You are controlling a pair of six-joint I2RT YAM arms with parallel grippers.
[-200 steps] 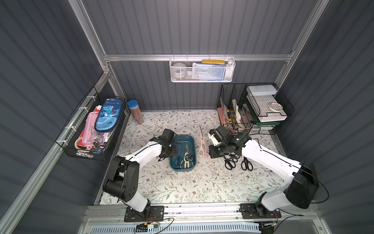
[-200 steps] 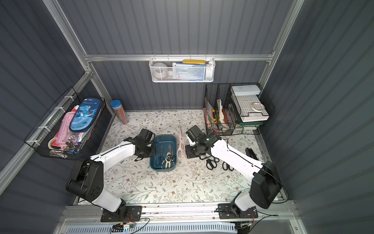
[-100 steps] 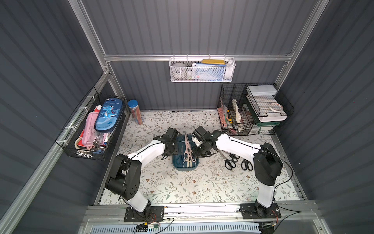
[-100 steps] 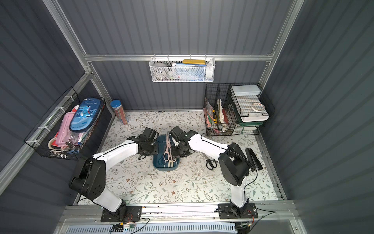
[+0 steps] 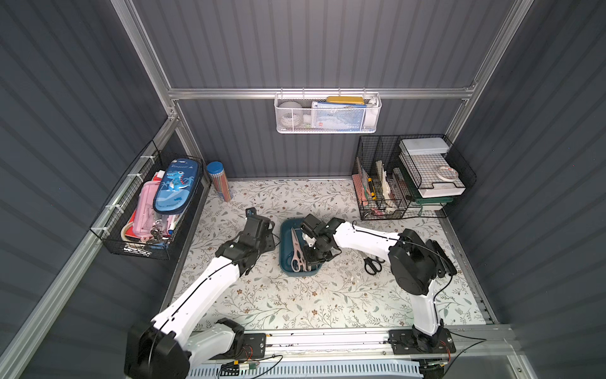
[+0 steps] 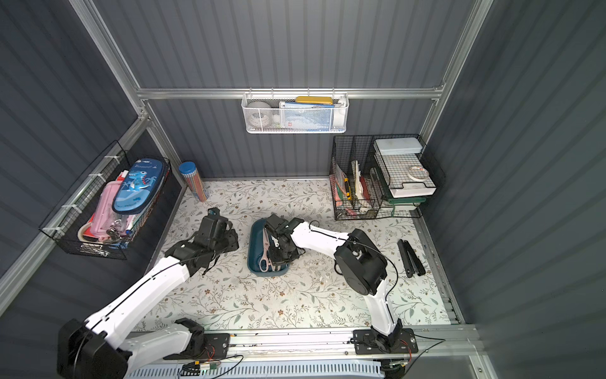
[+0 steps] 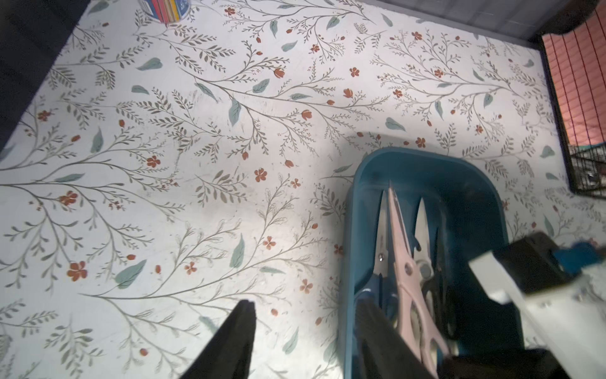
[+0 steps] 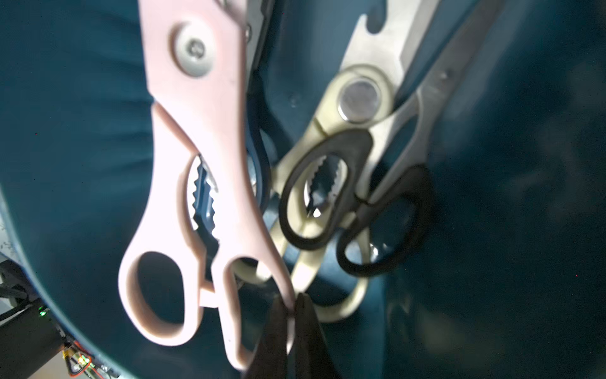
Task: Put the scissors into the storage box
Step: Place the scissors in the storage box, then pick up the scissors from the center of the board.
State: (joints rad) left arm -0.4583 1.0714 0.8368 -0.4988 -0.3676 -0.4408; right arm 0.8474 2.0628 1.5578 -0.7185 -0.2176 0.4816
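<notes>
The teal storage box sits mid-table in both top views. Inside lie pink-handled scissors, cream-handled shears, a black-handled pair and a blue-handled pair. My right gripper is down in the box, its jaws pinched on the pink pair's handle loop. My left gripper is open and holds nothing. It hangs left of the box. Another black-handled pair lies on the table, right of the box.
A black wire rack of papers and trays stands back right. A pencil tube is back left, and a wire basket hangs on the left wall. A long black tool lies near the right edge.
My right gripper brought the pink-handled scissors over from the right and lowered them into the box. My left gripper went from shut to open beside the box's left wall.
</notes>
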